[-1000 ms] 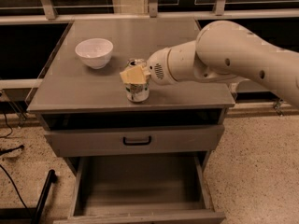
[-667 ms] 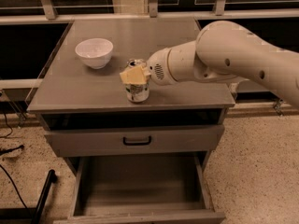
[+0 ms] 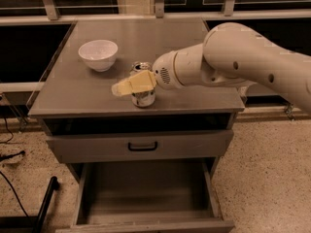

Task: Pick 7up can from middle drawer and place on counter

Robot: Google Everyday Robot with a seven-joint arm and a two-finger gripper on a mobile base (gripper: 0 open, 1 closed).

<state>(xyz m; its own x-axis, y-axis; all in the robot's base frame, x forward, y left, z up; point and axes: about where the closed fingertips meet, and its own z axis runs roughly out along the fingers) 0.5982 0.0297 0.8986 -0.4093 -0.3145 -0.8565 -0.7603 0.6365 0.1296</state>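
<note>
The 7up can [image 3: 144, 99] stands upright on the counter [image 3: 73, 97], near its front edge and right of the middle. My gripper [image 3: 130, 80] reaches in from the right at the can's top half. Its yellowish near finger [image 3: 132, 85] lies across the can's front, with the tip sticking out past the can's left side. The far finger is hidden behind the can. The jaws look spread apart around the can. The middle drawer [image 3: 146, 191] is pulled out below with a bare floor.
A white bowl [image 3: 98, 54] sits on the counter at the back left. A closed drawer front with a black handle [image 3: 142, 146] is above the open drawer. A dark cable and stand [image 3: 41, 205] lie on the floor at the left. My big white arm [image 3: 243, 57] overhangs the counter's right side.
The yellowish near finger has swung out to the left and towards the camera, away from the can. The can and the arm have stayed in place.
</note>
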